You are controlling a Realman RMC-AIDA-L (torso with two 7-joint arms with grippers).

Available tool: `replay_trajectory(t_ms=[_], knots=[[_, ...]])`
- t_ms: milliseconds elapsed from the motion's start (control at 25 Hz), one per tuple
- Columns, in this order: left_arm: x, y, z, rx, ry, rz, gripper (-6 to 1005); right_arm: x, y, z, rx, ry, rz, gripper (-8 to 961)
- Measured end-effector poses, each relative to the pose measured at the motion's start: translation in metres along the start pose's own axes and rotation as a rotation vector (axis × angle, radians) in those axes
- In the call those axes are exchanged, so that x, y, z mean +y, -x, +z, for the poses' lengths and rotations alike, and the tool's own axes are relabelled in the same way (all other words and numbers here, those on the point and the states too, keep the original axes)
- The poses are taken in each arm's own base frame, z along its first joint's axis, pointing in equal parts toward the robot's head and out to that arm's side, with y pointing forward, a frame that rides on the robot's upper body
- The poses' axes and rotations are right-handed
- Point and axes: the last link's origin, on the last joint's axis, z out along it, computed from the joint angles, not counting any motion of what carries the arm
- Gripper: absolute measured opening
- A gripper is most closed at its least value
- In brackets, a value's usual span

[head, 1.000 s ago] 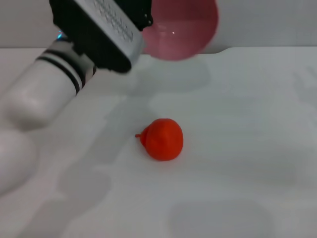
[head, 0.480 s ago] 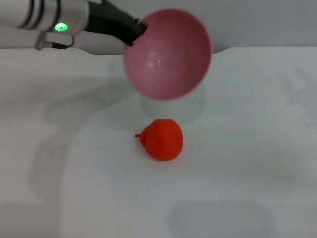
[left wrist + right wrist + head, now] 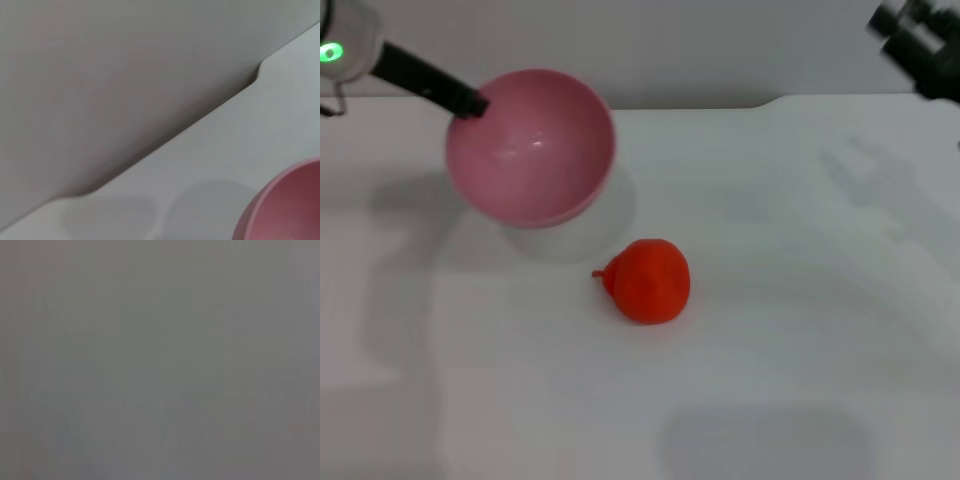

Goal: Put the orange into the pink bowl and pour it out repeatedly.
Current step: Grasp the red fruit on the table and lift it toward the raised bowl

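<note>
I have the pink bowl (image 3: 530, 148) held off the bench (image 3: 770, 330) at the far left of the work area in my head view. It is tilted, its opening turned toward the camera, and nothing lies inside it. The left gripper (image 3: 470, 100) grips the bowl at its far-left rim: a dark finger (image 3: 430, 80) runs down from the arm's wrist, where a green light shows, and ends on the rim. I record the gripper as pinching the bowl's rim. A soft shadow lies on the bench just below the bowl.

The orange (image 3: 648, 281) rests on the bench near the middle of the view, nearer to me than the bowl and to its right, apart from it. Its knobby stem end points to the left. Nothing touches the fruit.

The right gripper (image 3: 915, 45) shows only as a dark shape at the upper right corner of the head view, raised and well apart from both the bowl and the orange. It is partly open.

My left wrist view confirms part of the bowl (image 3: 287, 210): a curved pink wall at one corner, with the pale bench (image 3: 210, 165) beyond it and the bench's far edge against a grey wall (image 3: 110, 75). My right wrist view gives only a flat grey field; I can identify nothing in it.
</note>
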Motion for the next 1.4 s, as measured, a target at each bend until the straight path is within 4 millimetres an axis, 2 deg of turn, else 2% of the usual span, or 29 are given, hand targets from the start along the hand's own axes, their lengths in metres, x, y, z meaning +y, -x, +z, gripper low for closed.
replay_trajectory(t_ms=[160, 360, 480, 680, 920, 1080, 1400], knots=[[-0.013, 0.018, -0.005, -0.015, -0.010, -0.060, 42, -0.006, -0.004, 0.017, 0.221, -0.019, -0.018, 522], [-0.016, 0.033, -0.005, -0.044, -0.005, -0.091, 42, 0.003, -0.005, 0.049, 0.538, 0.027, -0.021, 522], [-0.015, 0.038, -0.003, -0.055, 0.002, -0.097, 42, 0.018, -0.003, 0.068, 0.712, 0.090, -0.037, 522], [-0.013, 0.043, 0.000, -0.063, 0.009, -0.106, 42, 0.058, 0.000, 0.091, 0.979, 0.248, -0.106, 522], [-0.011, 0.043, 0.001, -0.066, 0.016, -0.105, 42, 0.096, 0.003, 0.105, 1.037, 0.389, -0.211, 523], [-0.008, 0.042, 0.002, -0.068, 0.022, -0.099, 42, 0.108, -0.003, 0.111, 1.014, 0.432, -0.238, 523], [-0.003, 0.040, 0.006, -0.071, 0.035, -0.090, 42, 0.121, -0.028, 0.120, 1.007, 0.429, -0.303, 666]])
